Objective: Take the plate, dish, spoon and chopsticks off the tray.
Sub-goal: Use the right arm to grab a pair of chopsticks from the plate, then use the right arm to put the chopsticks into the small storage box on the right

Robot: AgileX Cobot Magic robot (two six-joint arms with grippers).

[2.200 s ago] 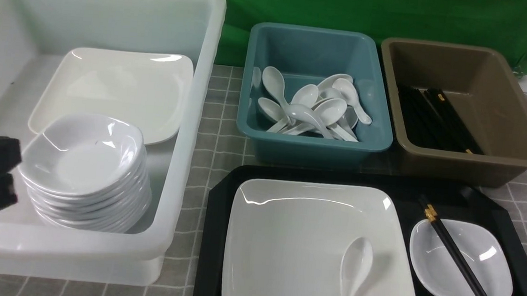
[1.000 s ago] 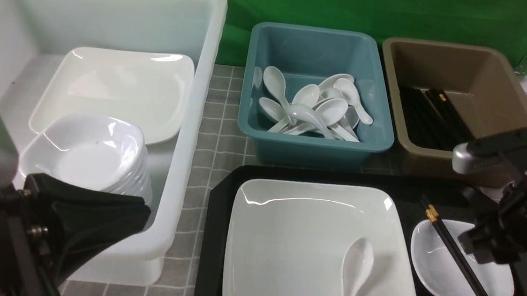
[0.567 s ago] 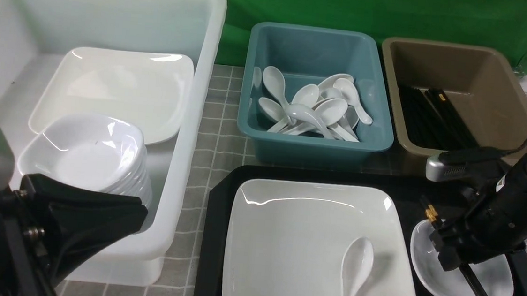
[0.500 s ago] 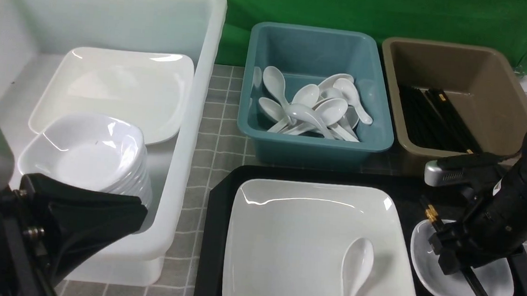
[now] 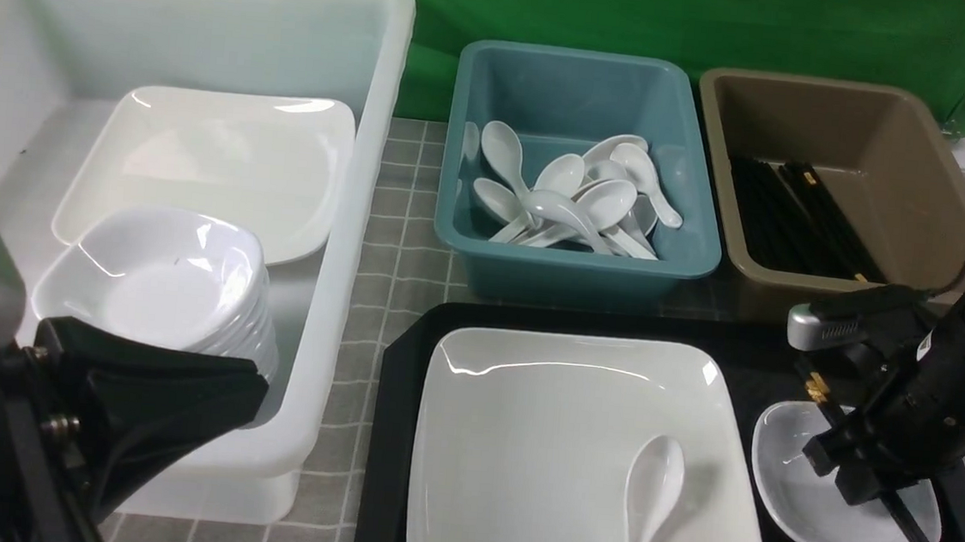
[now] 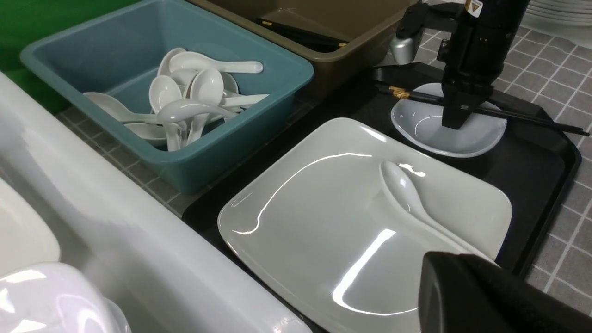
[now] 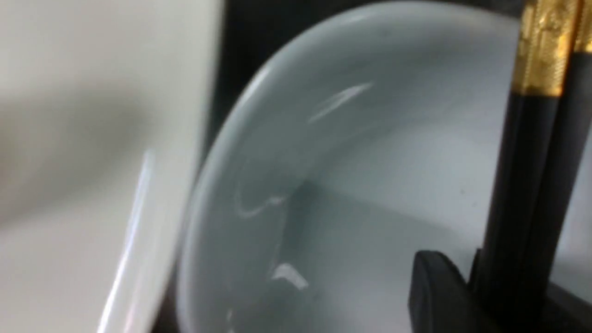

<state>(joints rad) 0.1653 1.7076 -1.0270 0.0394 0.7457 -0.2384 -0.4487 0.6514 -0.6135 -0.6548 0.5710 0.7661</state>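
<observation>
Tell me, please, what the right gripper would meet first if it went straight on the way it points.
Most likely the dish: the right gripper points down into it, with the chopsticks already between its fingers. How much gap remains is unclear.

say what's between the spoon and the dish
Only the plate rim and a bare strip of the tray floor; the front view shows it.

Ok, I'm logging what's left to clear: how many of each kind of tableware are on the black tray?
plate: 1
dish: 1
spoon: 1
chopsticks: 1 pair
Total: 4
</observation>
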